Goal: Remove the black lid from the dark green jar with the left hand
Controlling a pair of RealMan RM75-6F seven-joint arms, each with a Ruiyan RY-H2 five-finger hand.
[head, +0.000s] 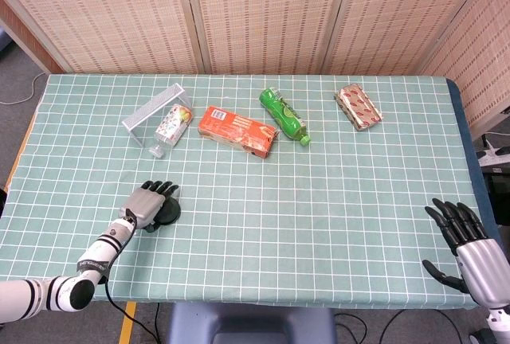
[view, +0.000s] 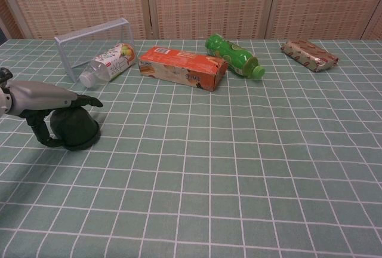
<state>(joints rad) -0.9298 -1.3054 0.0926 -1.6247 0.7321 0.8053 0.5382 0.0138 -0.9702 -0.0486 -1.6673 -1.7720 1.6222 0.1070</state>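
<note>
Near the table's front-left edge, the left hand (view: 45, 100) cups the squat, rigid dark green jar (view: 74, 129); its black lid seems to lie under it on the table, best gripped around the rim.

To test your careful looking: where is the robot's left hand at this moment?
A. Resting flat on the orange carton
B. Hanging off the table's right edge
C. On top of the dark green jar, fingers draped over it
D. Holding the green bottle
C: the left hand lies over the top of the dark green jar near the table's front left; the orange carton and green bottle lie untouched farther back.
</note>
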